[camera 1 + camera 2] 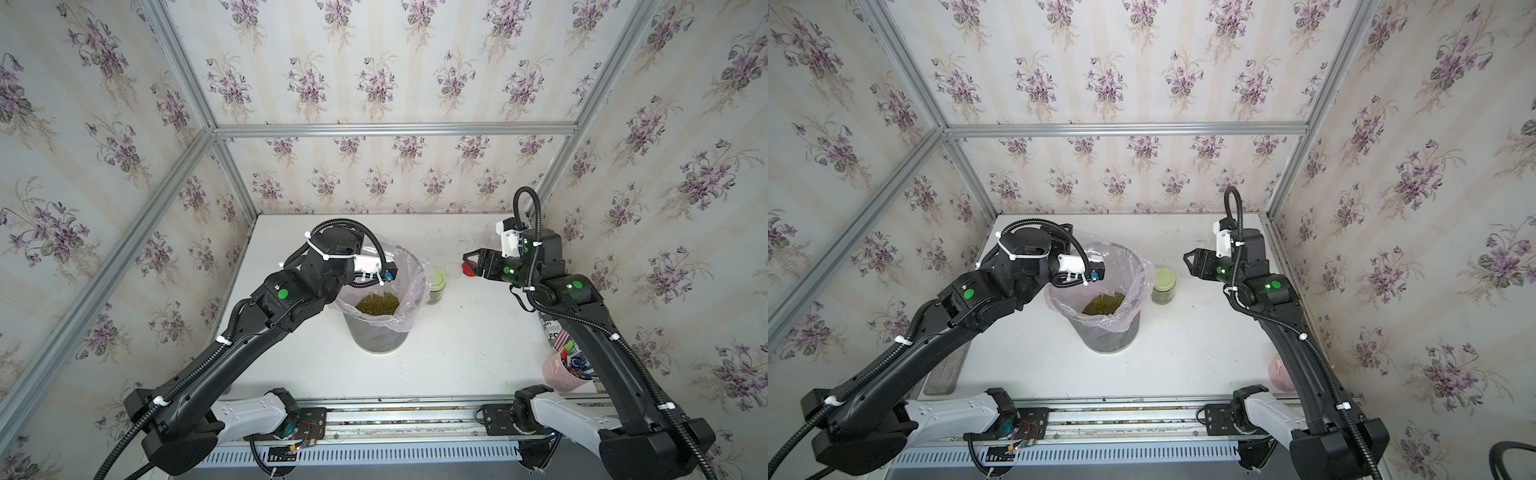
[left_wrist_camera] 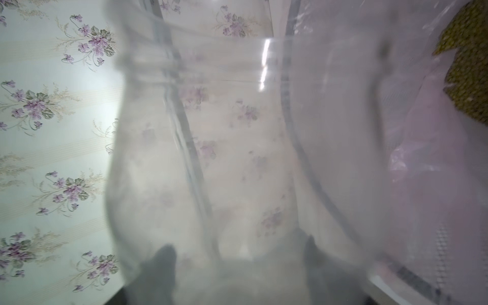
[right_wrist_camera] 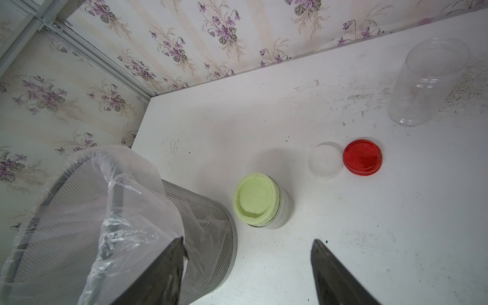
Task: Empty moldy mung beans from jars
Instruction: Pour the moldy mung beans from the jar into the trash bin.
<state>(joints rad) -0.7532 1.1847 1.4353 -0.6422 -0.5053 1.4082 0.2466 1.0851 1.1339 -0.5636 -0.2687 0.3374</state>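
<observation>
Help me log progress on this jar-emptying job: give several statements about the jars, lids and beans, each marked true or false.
1. The green-lidded jar has its lid on. True.
2. The right gripper holds the red lid. False: the right gripper is open and empty; the red lid lies on the table beside the white lid.
3. Mung beans lie inside the mesh bin. True.
4. The left gripper is empty. False: the left gripper is shut on a clear jar.
5. An uncapped empty jar stands on the table. True.
</observation>
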